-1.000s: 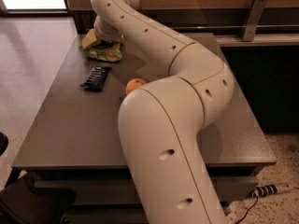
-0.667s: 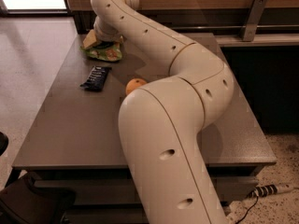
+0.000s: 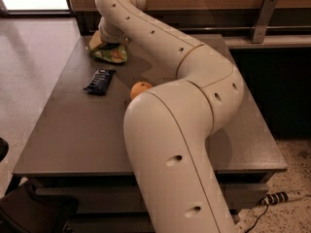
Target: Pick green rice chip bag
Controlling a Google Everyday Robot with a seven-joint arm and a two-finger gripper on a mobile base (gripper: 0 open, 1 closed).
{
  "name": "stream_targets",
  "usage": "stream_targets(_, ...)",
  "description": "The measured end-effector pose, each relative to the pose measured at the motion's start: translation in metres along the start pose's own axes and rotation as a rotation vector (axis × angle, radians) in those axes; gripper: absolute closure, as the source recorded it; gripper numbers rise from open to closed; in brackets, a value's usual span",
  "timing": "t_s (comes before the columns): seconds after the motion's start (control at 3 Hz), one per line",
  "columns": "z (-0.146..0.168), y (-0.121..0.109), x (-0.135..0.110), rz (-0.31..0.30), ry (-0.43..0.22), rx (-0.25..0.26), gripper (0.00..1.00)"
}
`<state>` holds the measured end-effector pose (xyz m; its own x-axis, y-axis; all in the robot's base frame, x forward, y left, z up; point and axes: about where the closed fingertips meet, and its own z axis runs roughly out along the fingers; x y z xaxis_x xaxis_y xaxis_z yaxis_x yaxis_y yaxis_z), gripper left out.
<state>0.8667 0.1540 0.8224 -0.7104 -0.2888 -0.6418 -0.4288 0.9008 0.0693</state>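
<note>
The green rice chip bag (image 3: 112, 54) lies crumpled at the far left corner of the grey table (image 3: 73, 130), light green with a darker middle. My gripper (image 3: 103, 41) is at the end of the long white arm, reaching down onto the bag's middle from above. The wrist covers most of the gripper and the upper part of the bag, so I cannot see whether it holds the bag.
A small flat dark-blue bar wrapper (image 3: 99, 81) lies left of centre. An orange (image 3: 141, 89) sits beside my arm's big elbow. A wooden wall with a metal bracket (image 3: 262, 18) is behind the table. A power strip (image 3: 282, 197) lies on the floor at the right.
</note>
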Motion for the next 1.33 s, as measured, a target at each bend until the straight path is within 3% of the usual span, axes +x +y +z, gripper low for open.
stream_targets(0.67, 0.000, 0.001, 0.000, -0.001, 0.003, -0.009, 1.00)
stream_targets(1.33, -0.076, -0.041, -0.019, -0.030, -0.104, -0.089, 1.00)
